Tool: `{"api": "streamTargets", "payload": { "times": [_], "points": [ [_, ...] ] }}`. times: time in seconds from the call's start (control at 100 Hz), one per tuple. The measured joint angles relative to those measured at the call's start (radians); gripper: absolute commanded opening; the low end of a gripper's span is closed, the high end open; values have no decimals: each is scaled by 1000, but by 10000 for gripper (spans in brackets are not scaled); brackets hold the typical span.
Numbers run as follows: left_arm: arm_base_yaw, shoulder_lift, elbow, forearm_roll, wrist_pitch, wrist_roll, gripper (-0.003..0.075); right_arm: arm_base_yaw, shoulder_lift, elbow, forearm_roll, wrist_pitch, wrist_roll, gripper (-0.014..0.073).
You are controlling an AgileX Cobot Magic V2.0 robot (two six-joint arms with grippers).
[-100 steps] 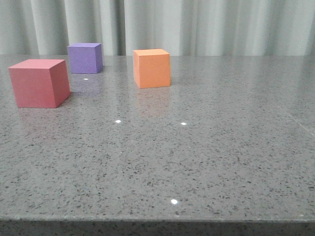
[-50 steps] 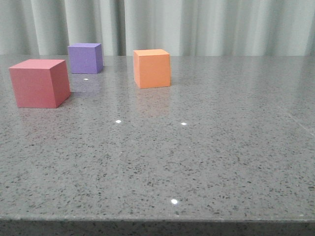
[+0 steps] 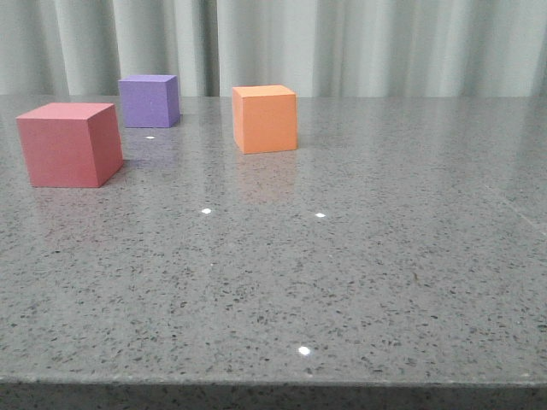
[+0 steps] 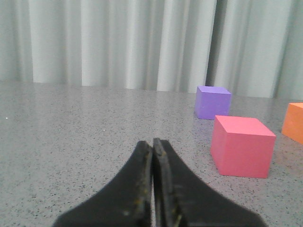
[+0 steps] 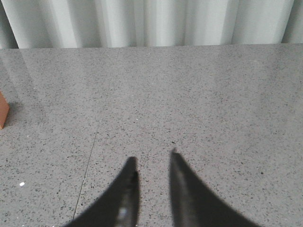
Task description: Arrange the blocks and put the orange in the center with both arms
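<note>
Three cubes stand on the grey speckled table [image 3: 359, 273]. In the front view the pinkish-red cube [image 3: 70, 143] is at the left, the purple cube [image 3: 149, 101] is behind it, and the orange cube [image 3: 265, 119] stands right of both. No gripper shows in the front view. In the left wrist view my left gripper [image 4: 152, 142] is shut and empty, well short of the pinkish-red cube [image 4: 241, 146], with the purple cube [image 4: 212, 102] and an edge of the orange cube [image 4: 294, 122] beyond. In the right wrist view my right gripper [image 5: 152, 157] is open and empty over bare table; a sliver of the orange cube [image 5: 3, 110] shows at the edge.
Grey-white curtains [image 3: 342, 43] hang behind the table's far edge. The table's front edge [image 3: 273, 383] runs along the bottom of the front view. A thin seam line [image 5: 90, 161] crosses the tabletop in the right wrist view.
</note>
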Motion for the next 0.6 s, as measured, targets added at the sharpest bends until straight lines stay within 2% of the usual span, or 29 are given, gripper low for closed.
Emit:
{"api": "streamTargets", "payload": {
  "times": [0.04, 0.6],
  "points": [
    [0, 0, 0, 0, 0, 0, -20, 0, 0, 0, 0, 0, 0, -75],
    [0, 0, 0, 0, 0, 0, -20, 0, 0, 0, 0, 0, 0, -69]
  ]
}}
